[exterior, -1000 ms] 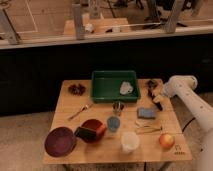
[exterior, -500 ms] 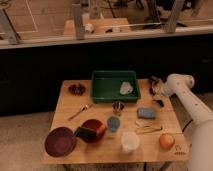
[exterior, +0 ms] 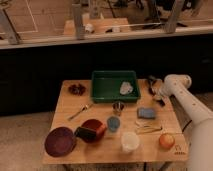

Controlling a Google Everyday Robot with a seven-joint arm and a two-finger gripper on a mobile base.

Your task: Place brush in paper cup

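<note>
Camera view: nearest, the whitish, tapered paper cup (exterior: 130, 141) stands well in front of the green tray (exterior: 96, 85), light and easily tipped. Just right of that tray, the gripper (exterior: 155, 90) has its fingers pressed together, seemingly on the slim, dark brush (exterior: 151, 80). Its smooth handle could slip or swing and topple the cup.

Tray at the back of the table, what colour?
Green tray, camera view; the gripper hangs just right of it.
</note>
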